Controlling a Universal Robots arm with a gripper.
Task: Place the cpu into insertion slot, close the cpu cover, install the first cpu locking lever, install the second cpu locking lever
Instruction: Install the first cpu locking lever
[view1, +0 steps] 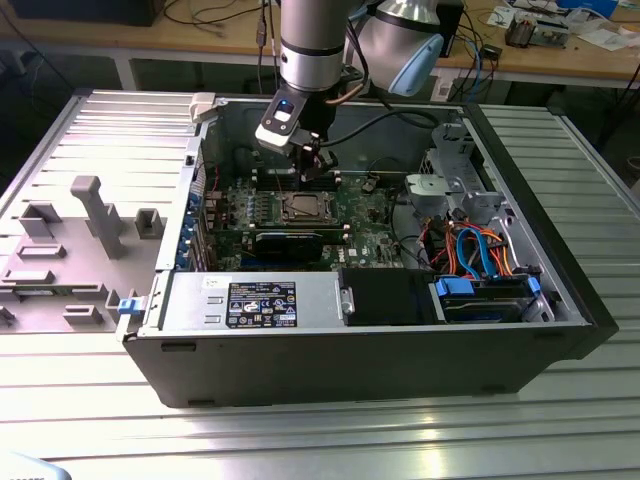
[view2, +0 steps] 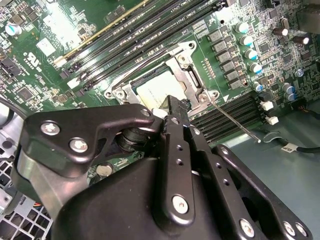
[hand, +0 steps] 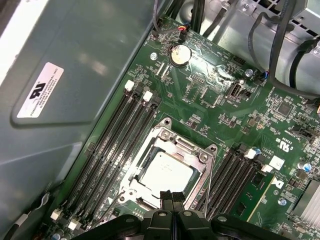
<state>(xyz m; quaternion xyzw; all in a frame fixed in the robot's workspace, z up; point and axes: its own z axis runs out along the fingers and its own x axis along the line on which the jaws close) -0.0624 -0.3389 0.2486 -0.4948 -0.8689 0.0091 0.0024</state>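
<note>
Cpu (hand: 165, 172) flat in the insertion slot (hand: 129, 186), under the cpu cover (hand: 186, 147). Just behind, gripper (hand: 169, 196) pinched shut, empty, tips by the cover edge. Could slip off the thin lever (view2: 235, 121) and scratch the green board (hand: 225, 120).

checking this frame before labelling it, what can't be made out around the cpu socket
- first wrist view: near edge of the cpu cover, hidden behind the gripper
- second wrist view: part of the cpu, behind the gripper; contact unclear
- exterior view: whether the cover is latched, too small
</note>
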